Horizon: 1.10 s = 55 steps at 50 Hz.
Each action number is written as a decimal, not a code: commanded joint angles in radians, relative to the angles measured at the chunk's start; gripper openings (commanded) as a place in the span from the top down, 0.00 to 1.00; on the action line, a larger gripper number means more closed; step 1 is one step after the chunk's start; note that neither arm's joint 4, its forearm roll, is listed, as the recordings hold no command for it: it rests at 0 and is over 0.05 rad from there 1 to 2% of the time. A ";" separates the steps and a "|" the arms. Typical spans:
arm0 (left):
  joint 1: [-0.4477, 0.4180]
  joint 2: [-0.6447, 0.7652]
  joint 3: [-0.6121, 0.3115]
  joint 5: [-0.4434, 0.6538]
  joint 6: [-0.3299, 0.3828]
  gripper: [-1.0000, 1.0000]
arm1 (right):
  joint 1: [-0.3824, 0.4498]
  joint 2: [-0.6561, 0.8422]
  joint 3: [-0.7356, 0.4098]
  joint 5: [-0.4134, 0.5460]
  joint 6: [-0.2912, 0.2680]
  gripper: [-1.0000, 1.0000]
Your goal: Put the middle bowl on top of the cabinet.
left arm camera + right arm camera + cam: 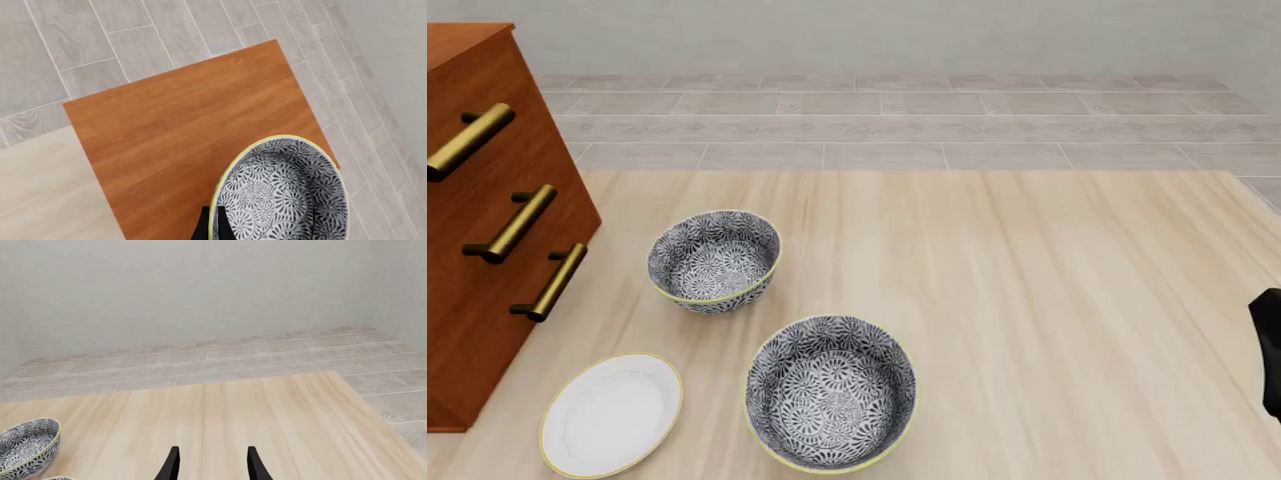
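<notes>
In the left wrist view the middle bowl [287, 195], black-and-white patterned with a thin yellow rim, is over the cabinet's reddish-brown top [180, 130], near one corner. My left gripper [213, 227] is shut on the bowl's rim, one black finger on each side of the wall. Whether the bowl rests on the wood or hangs above it cannot be told. The front view shows the cabinet [481, 260] with brass handles at the far left, but not the held bowl or the left gripper. My right gripper [212, 465] is open over bare table, holding nothing.
Two matching bowls stand on the pale wooden table [1054, 300]: one [714, 260] near the cabinet, one [830, 392] nearer the front. A flat white plate [611, 413] lies beside the cabinet's foot. Part of the right arm [1268, 350] shows at the right edge.
</notes>
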 commanded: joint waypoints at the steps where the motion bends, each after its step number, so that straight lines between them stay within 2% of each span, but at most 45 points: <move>1: 0.011 -0.003 0.026 -0.023 0.017 1.00 | 0.003 0.000 -0.001 0.003 -0.004 0.00; 27: 0.020 -0.004 0.045 -0.028 0.020 1.00 | 0.007 0.000 0.003 0.000 -0.008 0.00; 55: 0.033 -0.014 0.107 -0.064 0.027 1.00 | 0.006 0.000 0.002 0.001 -0.009 0.00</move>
